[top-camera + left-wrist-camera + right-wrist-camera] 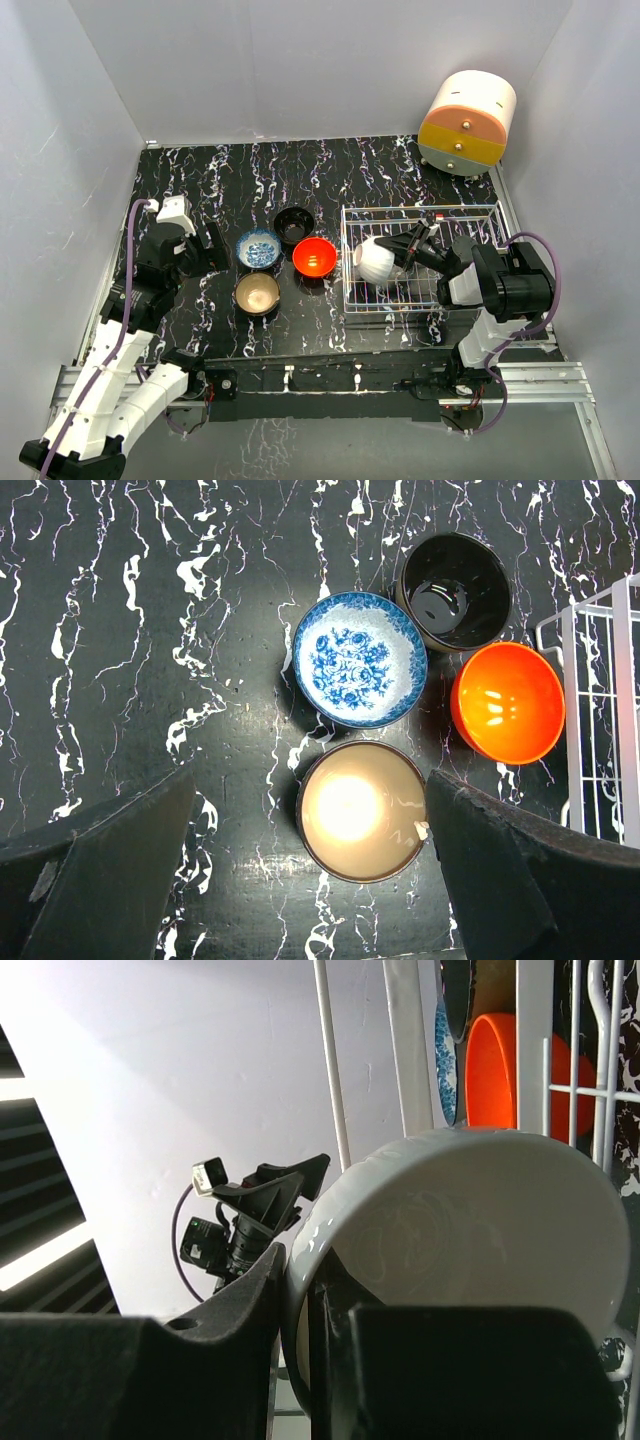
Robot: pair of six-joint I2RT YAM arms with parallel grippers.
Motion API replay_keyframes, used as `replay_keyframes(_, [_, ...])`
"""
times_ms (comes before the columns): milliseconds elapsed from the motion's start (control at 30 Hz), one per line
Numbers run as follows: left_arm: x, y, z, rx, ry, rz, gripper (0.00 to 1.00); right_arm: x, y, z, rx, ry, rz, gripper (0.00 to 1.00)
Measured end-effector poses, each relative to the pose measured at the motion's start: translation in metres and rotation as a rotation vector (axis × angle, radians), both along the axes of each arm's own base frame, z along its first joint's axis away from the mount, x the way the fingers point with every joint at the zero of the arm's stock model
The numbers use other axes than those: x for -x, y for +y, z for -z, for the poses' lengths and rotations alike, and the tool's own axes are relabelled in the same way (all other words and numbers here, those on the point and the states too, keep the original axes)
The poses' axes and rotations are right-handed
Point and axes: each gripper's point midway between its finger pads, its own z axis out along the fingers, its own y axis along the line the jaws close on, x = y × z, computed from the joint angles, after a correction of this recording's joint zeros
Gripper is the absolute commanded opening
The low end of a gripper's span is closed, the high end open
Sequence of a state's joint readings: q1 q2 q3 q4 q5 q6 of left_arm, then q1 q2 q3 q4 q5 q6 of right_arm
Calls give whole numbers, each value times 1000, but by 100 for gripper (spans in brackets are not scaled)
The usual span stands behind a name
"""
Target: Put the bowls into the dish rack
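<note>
Bowls first: the white bowl [378, 260] is tipped on its side inside the dish rack [470, 210], its rim clamped between the fingers of the right claw [396, 254]. The left claw [212, 248] hangs over the table [100, 630] with its fingers spread apart. The tan bowl [360, 810] lies to the right of it and nearer the front. The blue patterned bowl [358, 660] is just beyond that. The black bowl [452, 590] and red bowl [507, 702] stand ahead to its right.

White-shelled arms [100, 385] with black joints [520, 285], purple cables [128, 300], and black left claw [212, 250] and right claw [402, 250].
</note>
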State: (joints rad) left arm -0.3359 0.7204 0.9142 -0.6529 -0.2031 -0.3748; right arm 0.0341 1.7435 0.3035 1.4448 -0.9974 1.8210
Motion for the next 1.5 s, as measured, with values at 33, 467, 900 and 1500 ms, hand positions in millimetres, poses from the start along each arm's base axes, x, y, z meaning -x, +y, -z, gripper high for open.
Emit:
replay_keyframes(33, [0, 0, 0, 0, 0, 0, 97, 0, 0, 0, -2, 3, 1, 15])
replay_keyframes(467, [1, 1, -1, 0, -5, -2, 97, -14, -3, -3, 140, -46, 14, 19])
replay_keyframes(900, [6, 4, -9, 8, -40, -8, 97, -36, -13, 1, 332, -208, 37, 12])
replay_keyframes(1500, [3, 3, -4, 0, -18, -9, 97, -26, -8, -8, 132, -136, 4, 9])
